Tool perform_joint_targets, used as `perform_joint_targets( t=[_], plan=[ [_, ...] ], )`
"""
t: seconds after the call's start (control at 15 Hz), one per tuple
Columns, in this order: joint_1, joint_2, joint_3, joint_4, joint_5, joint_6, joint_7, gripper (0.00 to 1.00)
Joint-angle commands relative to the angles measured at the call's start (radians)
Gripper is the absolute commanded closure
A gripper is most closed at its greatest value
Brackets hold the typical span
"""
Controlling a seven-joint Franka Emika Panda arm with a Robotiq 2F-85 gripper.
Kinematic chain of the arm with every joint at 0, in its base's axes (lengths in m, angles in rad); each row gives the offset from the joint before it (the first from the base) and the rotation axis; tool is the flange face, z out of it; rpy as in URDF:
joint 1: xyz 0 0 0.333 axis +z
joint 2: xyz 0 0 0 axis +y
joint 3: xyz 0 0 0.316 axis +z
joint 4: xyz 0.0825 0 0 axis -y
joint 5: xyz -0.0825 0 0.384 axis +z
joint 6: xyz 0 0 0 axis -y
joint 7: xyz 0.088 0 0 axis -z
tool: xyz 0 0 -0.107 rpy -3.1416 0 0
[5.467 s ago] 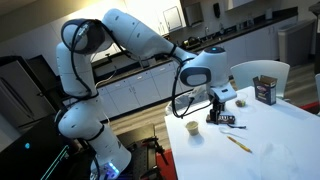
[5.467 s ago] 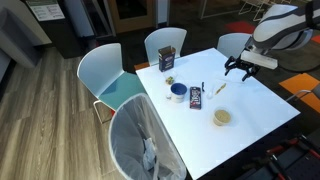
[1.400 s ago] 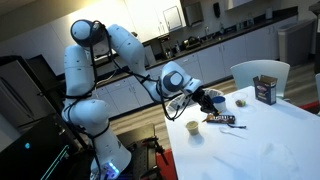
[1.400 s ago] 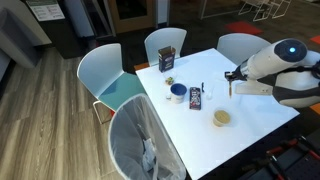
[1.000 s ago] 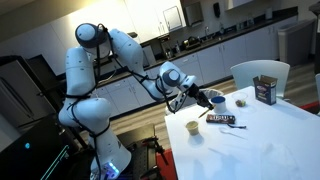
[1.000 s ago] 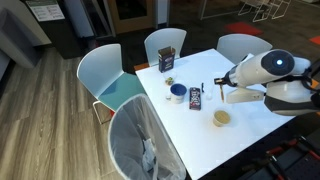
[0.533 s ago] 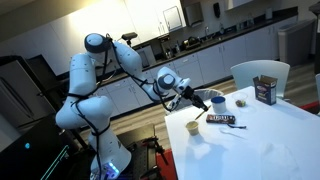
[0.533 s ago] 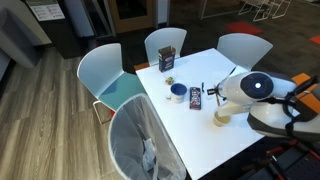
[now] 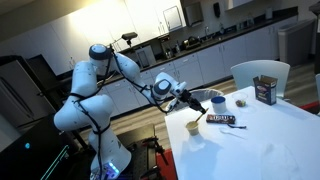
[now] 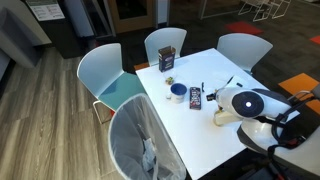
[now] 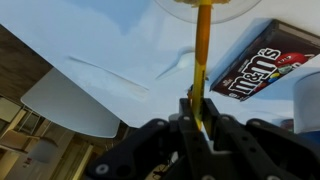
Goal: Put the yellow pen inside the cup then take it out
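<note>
In an exterior view the white robot arm [image 9: 110, 70] stands at the left and reaches to the right over the edge of the white table [image 9: 275, 140]. The gripper [image 9: 193, 104] hangs just above the cup [image 9: 194, 127], which stands near the table's left edge. To the right of the cup lies the candy bar [image 9: 222, 119], behind it is the blue-and-white mug [image 9: 217, 101], and further right stands the dark box [image 9: 265, 90] in front of a white chair [image 9: 258, 72].

In the wrist view the gripper [image 11: 200, 122] comes in from the bottom. Its fingers [image 11: 188, 118] are close together and clamp the yellow pen [image 11: 201, 60] near its lower end. The pen runs straight up the picture, and its far end reaches the rim of the cup [image 11: 205, 7] at the top edge. I cannot tell if the tip is already inside the cup or only over it. Just to the right of the pen lies the candy bar [image 11: 256, 75] on the table, and the mug [image 11: 311, 92] shows at the right edge.

In the other exterior view the arm [image 10: 250, 104] covers part of the cup [image 10: 219, 118], and the pen is hidden.
</note>
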Motion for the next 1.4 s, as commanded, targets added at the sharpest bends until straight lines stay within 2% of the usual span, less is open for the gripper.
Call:
perform_joint_targets(
  t=[0.0,0.6,1.0,1.33],
  plan=[
    [0.038,0.047,-0.008,-0.004,0.078,-0.016,-0.058,0.96],
    [0.030,0.024,0.050,-0.004,0.129,-0.006,-0.208,0.96],
    [0.078,0.073,0.015,-0.010,0.166,-0.058,-0.229,0.96],
    [0.078,0.138,0.010,0.004,0.195,0.017,-0.213,0.96]
  ],
)
